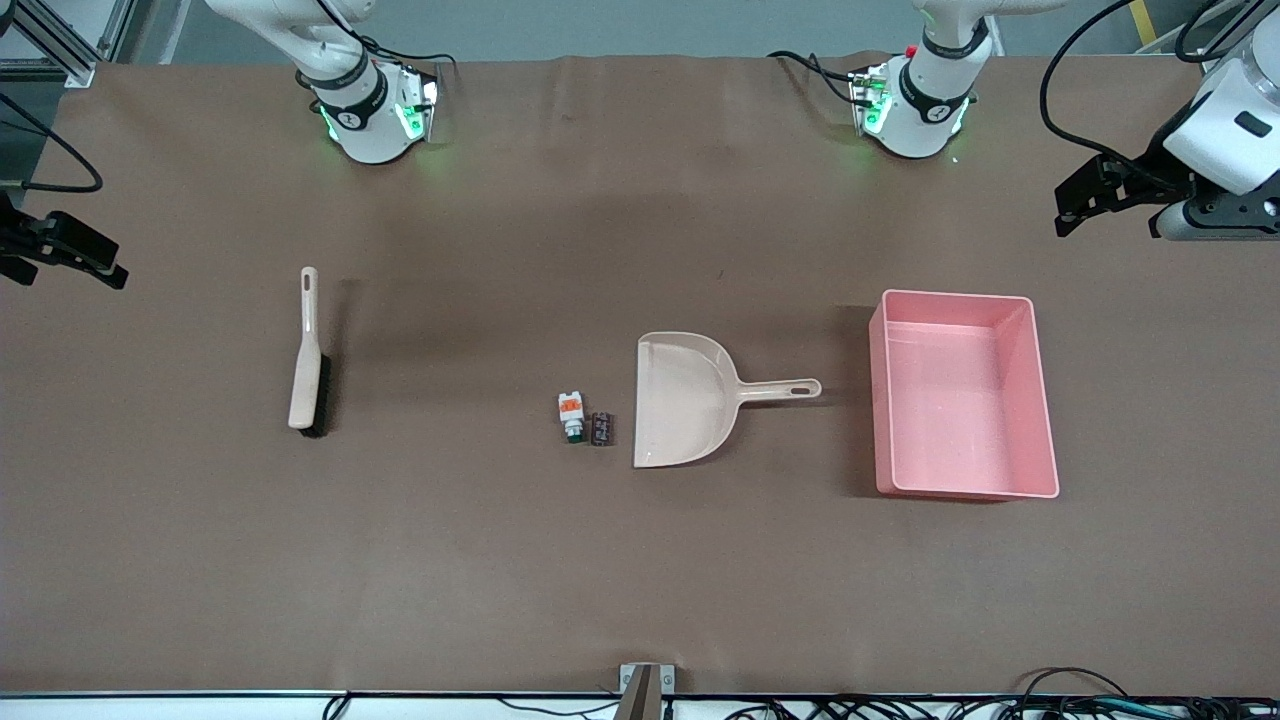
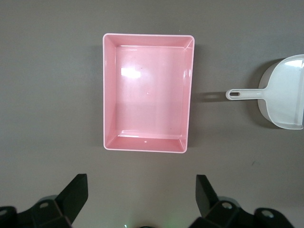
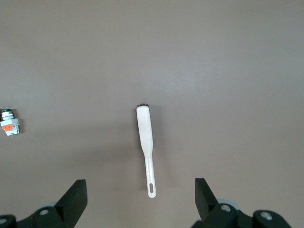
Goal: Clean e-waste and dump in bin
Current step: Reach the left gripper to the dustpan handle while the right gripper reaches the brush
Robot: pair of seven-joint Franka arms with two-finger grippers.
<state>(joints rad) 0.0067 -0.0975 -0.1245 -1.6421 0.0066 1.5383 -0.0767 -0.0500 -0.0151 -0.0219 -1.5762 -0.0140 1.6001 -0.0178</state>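
Observation:
The e-waste lies mid-table as two tiny parts side by side: a white one with orange and green bits (image 1: 571, 415) (image 3: 9, 123) and a dark block (image 1: 602, 429). They sit just off the mouth of the beige dustpan (image 1: 688, 400) (image 2: 285, 92). The empty pink bin (image 1: 960, 395) (image 2: 147, 92) stands past the dustpan's handle, toward the left arm's end. My left gripper (image 1: 1068, 210) (image 2: 141, 194) hangs open, high over the table beside the bin, holding nothing. My right gripper (image 1: 75, 265) (image 3: 141, 197) hangs open at the right arm's end, above the brush's handle end, empty.
A beige hand brush with dark bristles (image 1: 306, 350) (image 3: 145, 137) lies flat toward the right arm's end, well apart from the e-waste. Brown cloth covers the whole table. Both arm bases stand along the edge farthest from the front camera.

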